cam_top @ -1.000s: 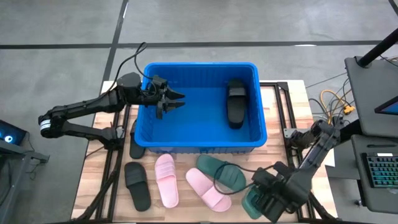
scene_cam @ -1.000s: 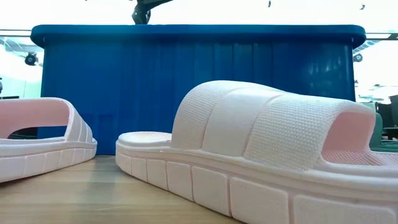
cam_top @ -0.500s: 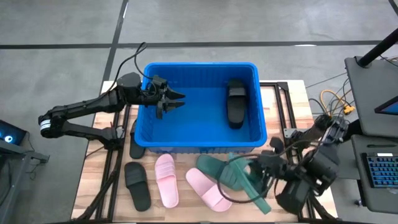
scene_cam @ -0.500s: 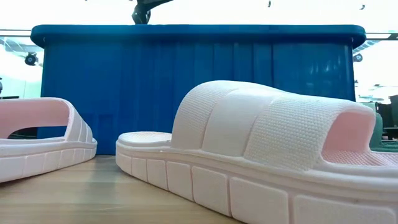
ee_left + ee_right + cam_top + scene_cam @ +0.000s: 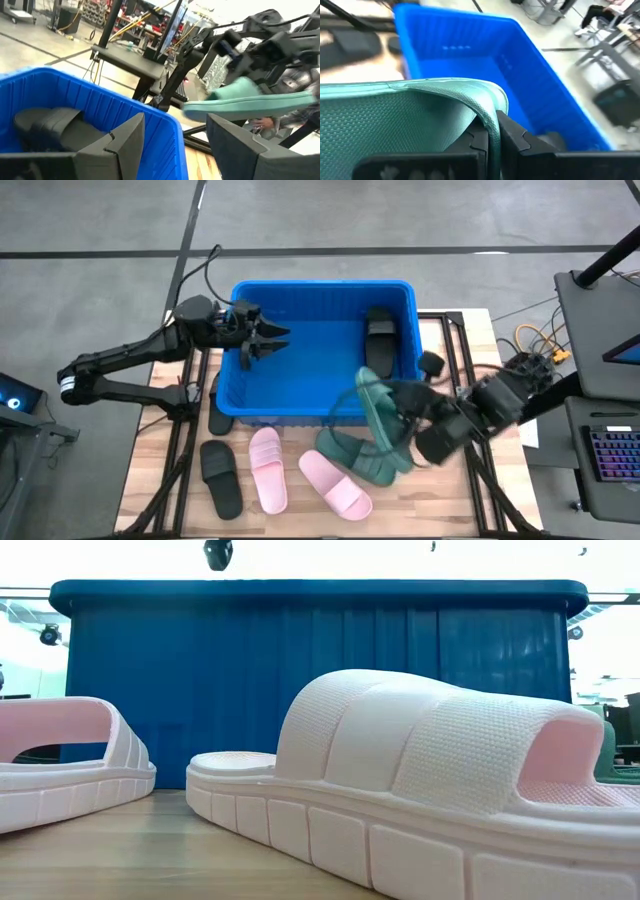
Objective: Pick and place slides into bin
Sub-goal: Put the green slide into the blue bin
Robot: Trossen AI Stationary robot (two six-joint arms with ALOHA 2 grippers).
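Right hand [image 5: 400, 423] grips ribbed green foam slide [image 5: 376, 413] above rib-walled blue bin [image 5: 322, 415].

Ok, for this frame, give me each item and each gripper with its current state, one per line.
left gripper: open, empty, over the bin's left side
right gripper: shut on a green slide
held green slide: lifted at the bin's front rim
bin: holds one black slide
other green slide, two pink slides, black slide: on the table

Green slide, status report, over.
Right gripper shut on green slide, carried above the bin's near wall. Left gripper open, hovering over bin. One black slide inside. Nothing blocking.
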